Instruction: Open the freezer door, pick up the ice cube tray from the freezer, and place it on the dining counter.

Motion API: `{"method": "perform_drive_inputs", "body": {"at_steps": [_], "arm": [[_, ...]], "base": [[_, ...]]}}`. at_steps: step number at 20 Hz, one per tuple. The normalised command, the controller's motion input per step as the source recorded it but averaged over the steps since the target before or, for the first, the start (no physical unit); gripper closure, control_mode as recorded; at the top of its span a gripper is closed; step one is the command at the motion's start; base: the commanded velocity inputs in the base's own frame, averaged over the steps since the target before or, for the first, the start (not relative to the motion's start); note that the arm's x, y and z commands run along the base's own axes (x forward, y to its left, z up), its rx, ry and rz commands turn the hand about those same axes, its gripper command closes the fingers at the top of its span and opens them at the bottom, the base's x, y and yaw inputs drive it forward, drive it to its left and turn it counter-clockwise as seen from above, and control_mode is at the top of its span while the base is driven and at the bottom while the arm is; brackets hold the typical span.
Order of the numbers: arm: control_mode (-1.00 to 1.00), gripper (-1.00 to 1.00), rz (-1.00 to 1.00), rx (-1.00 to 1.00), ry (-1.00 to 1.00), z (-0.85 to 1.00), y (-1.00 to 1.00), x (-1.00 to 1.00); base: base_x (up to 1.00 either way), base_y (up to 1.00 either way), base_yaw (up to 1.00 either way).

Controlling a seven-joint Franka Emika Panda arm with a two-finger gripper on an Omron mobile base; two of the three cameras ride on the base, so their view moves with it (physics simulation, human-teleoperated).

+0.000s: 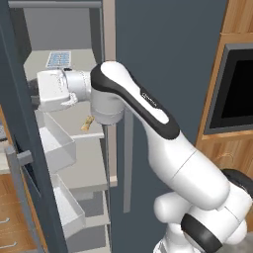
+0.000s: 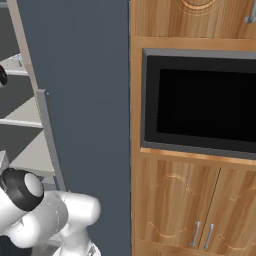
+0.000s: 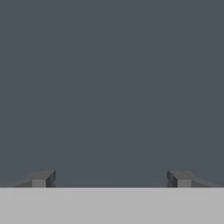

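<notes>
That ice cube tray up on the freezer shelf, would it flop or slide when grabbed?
The ice cube tray looks like a thin moulded grid, so probably stiff and light. It lies flat on a smooth shelf, so a push would likely slide it, not tip it.

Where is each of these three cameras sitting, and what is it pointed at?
Left base view: behind the arm's left, looking into the open freezer at the ice cube tray; the white arm crosses it.
Right base view: behind its right, facing a wooden cabinet; arm lower left.
Hand view: a dark grey surface; open end effector.
Both base views share the plain grey door.
</notes>
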Motion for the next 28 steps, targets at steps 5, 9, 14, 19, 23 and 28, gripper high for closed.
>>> {"method": "perform_drive_inputs", "body": {"at_steps": [5,9,14,19,23,28], "arm": [[-1.0,-1.0,-0.01,0.0,0.0,0.0,0.43,0.0],[-1.0,-1.0,-0.02,-0.01,0.0,0.0,0.38,0.0],[-1.0,-1.0,-0.02,-0.01,0.0,0.0,0.4,0.0],[-1.0,-1.0,-0.01,-0.01,0.0,0.0,0.42,0.0],[-1.0,-1.0,-0.01,0.0,0.0,0.0,0.41,0.0],[-1.0,-1.0,-0.01,-0.01,0.0,0.0,0.39,0.0]], "base": [[0.0,0.0,0.0],[0.0,0.0,0.0],[0.0,0.0,0.0],[0.0,0.0,0.0],[0.0,0.0,0.0],[0.0,0.0,0.0]]}}
